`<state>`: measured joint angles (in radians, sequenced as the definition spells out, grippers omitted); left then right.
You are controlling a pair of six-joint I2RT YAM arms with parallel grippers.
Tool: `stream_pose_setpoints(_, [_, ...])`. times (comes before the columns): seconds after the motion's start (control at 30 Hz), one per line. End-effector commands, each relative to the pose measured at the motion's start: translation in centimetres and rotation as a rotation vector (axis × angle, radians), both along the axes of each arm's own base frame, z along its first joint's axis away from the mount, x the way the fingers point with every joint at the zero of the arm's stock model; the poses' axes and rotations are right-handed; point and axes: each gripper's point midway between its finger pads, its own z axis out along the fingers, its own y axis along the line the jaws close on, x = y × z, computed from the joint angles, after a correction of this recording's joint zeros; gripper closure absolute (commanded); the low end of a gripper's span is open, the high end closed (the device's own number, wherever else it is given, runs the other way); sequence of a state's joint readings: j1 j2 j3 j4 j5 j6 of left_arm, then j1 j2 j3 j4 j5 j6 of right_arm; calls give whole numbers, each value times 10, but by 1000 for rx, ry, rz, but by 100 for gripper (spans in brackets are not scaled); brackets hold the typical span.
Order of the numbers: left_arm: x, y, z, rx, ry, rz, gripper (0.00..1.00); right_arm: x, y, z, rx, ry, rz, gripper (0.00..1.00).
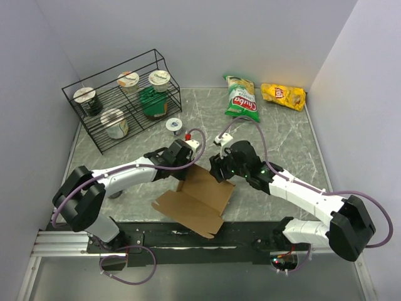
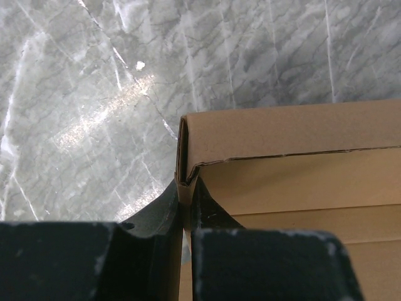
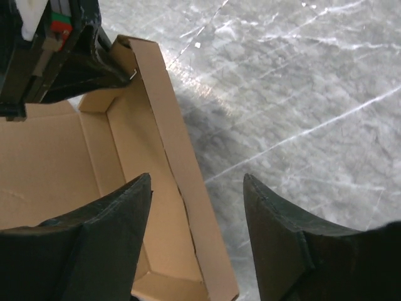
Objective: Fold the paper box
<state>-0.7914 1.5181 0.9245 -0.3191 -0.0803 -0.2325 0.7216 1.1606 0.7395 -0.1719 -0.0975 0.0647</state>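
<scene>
The paper box (image 1: 199, 195) is a brown cardboard sheet lying partly folded on the marble table between the arms. Its far side wall (image 3: 164, 106) is folded up. My left gripper (image 1: 187, 154) is shut on the far left corner of that wall; in the left wrist view the jaws (image 2: 185, 187) pinch the cardboard edge. My right gripper (image 1: 218, 169) stands open over the right part of the same wall. In the right wrist view its fingertips (image 3: 195, 182) straddle the wall strip, one inside the box (image 3: 50, 169) and one over the table, without touching it.
A black wire rack (image 1: 119, 100) with several cups stands at the back left. A small cup with a white lid (image 1: 173, 125) stands in front of it. A green chip bag (image 1: 241, 99) and a yellow chip bag (image 1: 283, 95) lie at the back right. Walls close in both sides.
</scene>
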Motion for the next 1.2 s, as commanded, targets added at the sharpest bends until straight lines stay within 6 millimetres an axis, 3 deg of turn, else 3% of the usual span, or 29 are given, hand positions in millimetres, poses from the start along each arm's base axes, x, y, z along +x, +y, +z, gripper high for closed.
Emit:
stream_pose_setpoints(0.0, [1,-7,3,-4,24,-24,99,14,8,13,19,-90,2,39])
stream_pose_setpoints(0.6, [6,-12,5,-19,40,-9,99,0,3,-28,-61,-37,-12,53])
stream_pose_setpoints(0.83, [5,-14,6,-27,44,-13,99,3,7,-28,-100,-70,-19,60])
stream_pose_setpoints(1.0, [6,-14,5,-20,46,-12,99,7,5,-30,-160,-105,-67,70])
stream_pose_setpoints(1.03, [6,-14,4,-18,46,-12,99,7,4,-32,-175,-101,-76,75])
stream_pose_setpoints(1.07, [7,-14,6,-23,42,-9,99,8,3,-34,-183,-96,-85,86])
stream_pose_setpoints(1.17, [9,-16,9,-38,37,-9,98,10,-1,-40,-212,-82,-109,91])
